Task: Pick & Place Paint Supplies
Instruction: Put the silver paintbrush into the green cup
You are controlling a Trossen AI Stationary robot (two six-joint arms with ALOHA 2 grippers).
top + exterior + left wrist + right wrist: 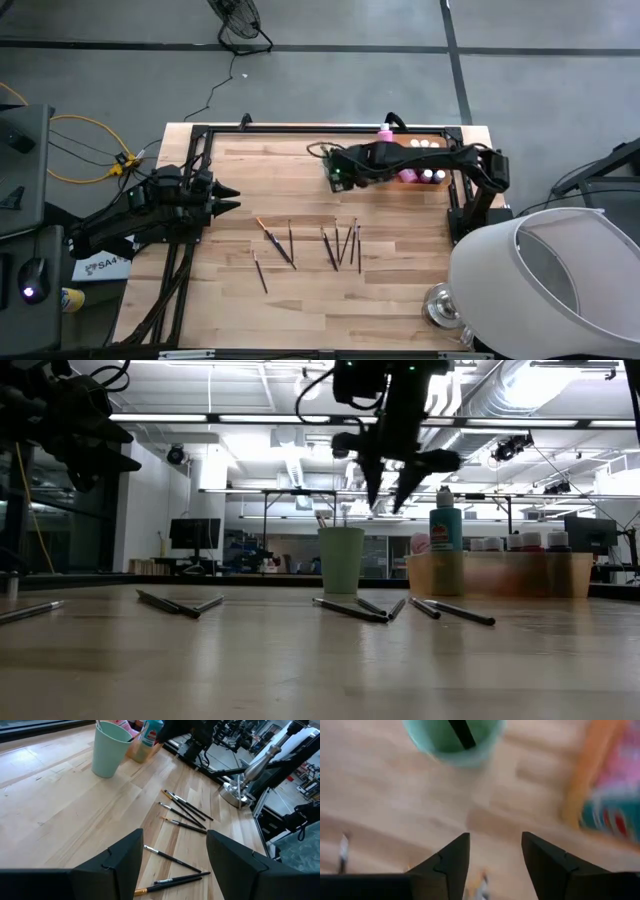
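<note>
Brushes (337, 246) lie loose on the wooden table (300, 310), and none of them is in either gripper. The right gripper (388, 497) hangs in the air above the green cup (341, 559), its two fingers spread apart with nothing between them. From its own wrist camera the cup sits just past the fingertips, with one dark brush handle (461, 733) standing inside it.

Beside the cup is the orange tray (500, 572). In it stands a teal bottle (446, 524) with a pale cap, a pink bottle (385, 132), and a row of small capped paint bottles (432, 176). The right arm crosses over the tray from above, so I cannot count the small bottles.

The left gripper (228, 198) waits at the left side of the table, raised, its jaws apart and empty, well away from the brushes.

On the table I count about eight brushes: one with an orange bristle end, several in a loose fan near the middle, and one lying apart toward the front edge (260, 272). Some overlap, so the count is rough.
</note>
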